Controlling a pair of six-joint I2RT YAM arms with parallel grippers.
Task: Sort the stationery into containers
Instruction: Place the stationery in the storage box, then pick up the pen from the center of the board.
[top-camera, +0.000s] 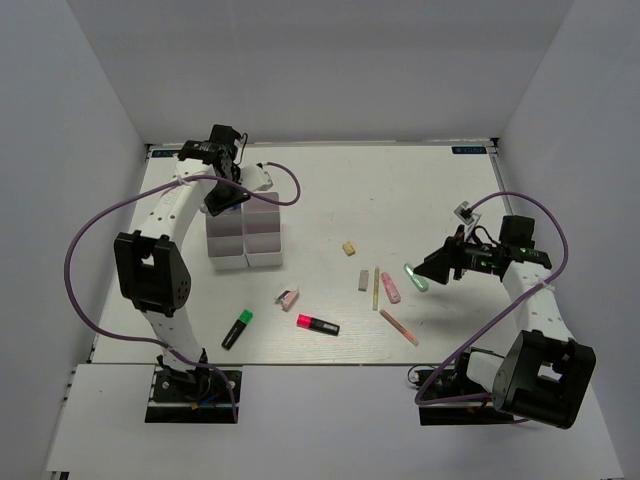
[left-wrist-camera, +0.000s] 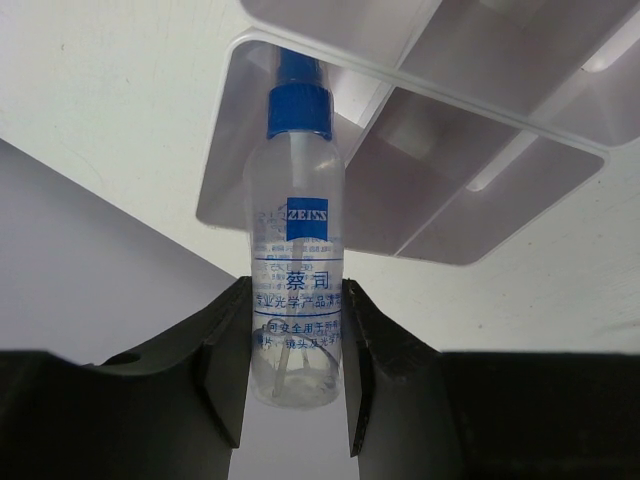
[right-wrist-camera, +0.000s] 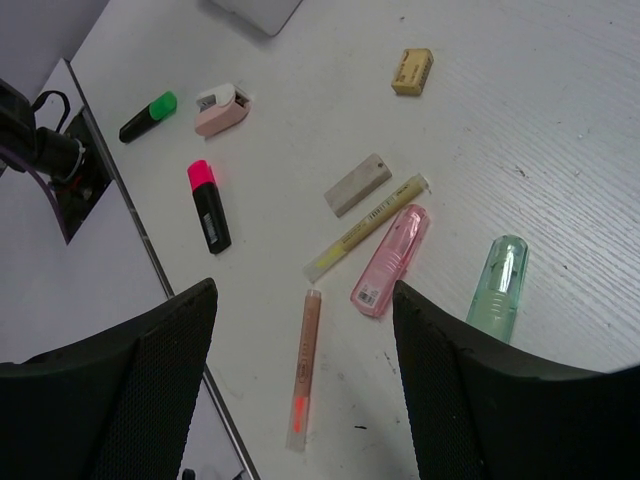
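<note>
Your blue-capped clear bottle (left-wrist-camera: 295, 250) is clamped near its base in the left gripper (left-wrist-camera: 295, 300), jaws narrowed onto its sides. Its cap lines up with a corner compartment of the white divided tray (left-wrist-camera: 500, 200); contact cannot be told.

On the table (top-camera: 400, 190), well apart from the tray, lie:
- green highlighter (right-wrist-camera: 147, 116)
- pink highlighter (right-wrist-camera: 208, 203)
- beige eraser (right-wrist-camera: 411, 71)
- grey eraser (right-wrist-camera: 357, 184)
- yellowish pencil (right-wrist-camera: 365, 227)
- pinkish pencil (right-wrist-camera: 303, 368)

Your right gripper (right-wrist-camera: 300, 290) hangs by the green case, jaws wide and holding nothing.
</note>
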